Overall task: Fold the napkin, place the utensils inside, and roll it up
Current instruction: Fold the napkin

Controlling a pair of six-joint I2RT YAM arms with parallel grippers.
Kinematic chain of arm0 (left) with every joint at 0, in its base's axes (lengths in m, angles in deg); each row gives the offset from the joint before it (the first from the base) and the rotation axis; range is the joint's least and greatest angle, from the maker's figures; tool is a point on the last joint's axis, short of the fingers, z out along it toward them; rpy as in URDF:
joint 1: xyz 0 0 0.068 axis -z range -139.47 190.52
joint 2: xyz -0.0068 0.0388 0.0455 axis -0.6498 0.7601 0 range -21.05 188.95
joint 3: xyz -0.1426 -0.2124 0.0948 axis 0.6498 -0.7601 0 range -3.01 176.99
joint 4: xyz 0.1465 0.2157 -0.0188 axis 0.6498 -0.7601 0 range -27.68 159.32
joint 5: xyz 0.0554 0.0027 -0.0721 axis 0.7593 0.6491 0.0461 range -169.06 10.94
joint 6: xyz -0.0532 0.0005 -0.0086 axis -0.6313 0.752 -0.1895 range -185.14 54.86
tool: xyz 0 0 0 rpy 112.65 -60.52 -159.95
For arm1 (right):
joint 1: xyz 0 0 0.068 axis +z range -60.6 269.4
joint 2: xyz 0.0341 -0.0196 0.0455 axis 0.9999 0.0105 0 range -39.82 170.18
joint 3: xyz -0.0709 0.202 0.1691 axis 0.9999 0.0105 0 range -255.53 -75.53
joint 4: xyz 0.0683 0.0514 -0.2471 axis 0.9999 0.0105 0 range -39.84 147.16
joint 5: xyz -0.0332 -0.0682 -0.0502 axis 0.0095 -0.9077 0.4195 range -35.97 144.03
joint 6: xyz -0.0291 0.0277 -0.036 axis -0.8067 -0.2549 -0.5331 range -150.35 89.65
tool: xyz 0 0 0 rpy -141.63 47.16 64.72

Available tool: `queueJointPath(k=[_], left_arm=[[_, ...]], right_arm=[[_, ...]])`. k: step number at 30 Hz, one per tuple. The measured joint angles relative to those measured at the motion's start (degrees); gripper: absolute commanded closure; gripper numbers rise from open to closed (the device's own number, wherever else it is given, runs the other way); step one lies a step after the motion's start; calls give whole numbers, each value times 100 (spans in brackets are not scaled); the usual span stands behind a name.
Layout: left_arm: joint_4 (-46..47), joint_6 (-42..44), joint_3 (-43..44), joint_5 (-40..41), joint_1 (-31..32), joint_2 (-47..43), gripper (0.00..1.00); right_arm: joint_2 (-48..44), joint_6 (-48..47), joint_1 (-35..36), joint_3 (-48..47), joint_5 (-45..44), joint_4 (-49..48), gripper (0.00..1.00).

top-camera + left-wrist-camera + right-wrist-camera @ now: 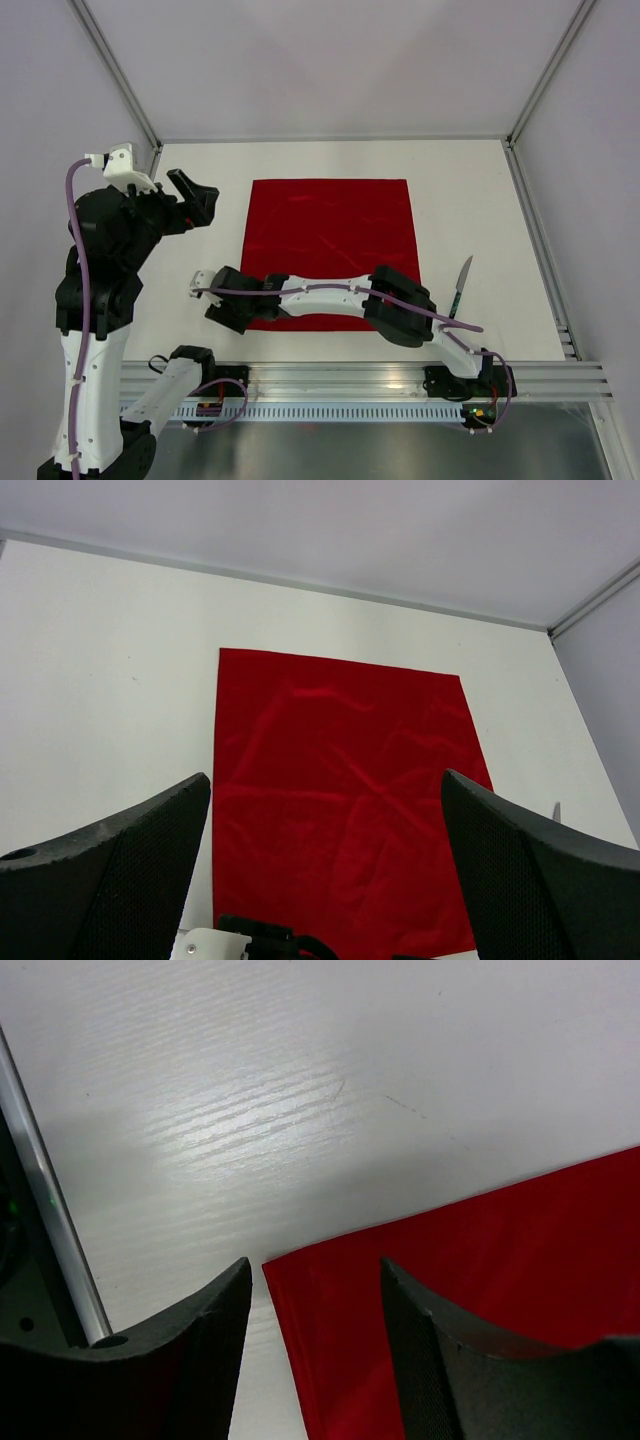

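Observation:
The red napkin (330, 245) lies flat on the white table, and its near-left corner (330, 1290) shows a doubled, layered edge. My right gripper (315, 1265) hangs low over that corner, open, with one finger on each side of it and gripping nothing. In the top view the right gripper (228, 312) reaches across the napkin's near edge from the right. My left gripper (325, 775) is raised at the napkin's left, open and empty, facing the cloth (340, 820). The knife (460, 287), with a silver blade and teal handle, lies on the table to the right of the napkin.
An aluminium rail (380, 378) runs along the near table edge and shows at the left of the right wrist view (50, 1220). Grey walls enclose the table on the left, back and right. Bare table (480, 200) lies beside the napkin.

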Motion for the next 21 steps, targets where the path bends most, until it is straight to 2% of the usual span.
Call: queueJointPath(k=[10, 16, 21], left_arm=[[0, 0, 0, 0, 0, 0, 0], [0, 0, 0, 0, 0, 2, 0], [2, 0, -7, 0, 0, 2, 0]], right_arm=[[317, 96, 22, -103, -140, 173, 40], [326, 144, 22, -107, -157, 201, 47], [326, 142, 22, -107, -164, 203, 62]])
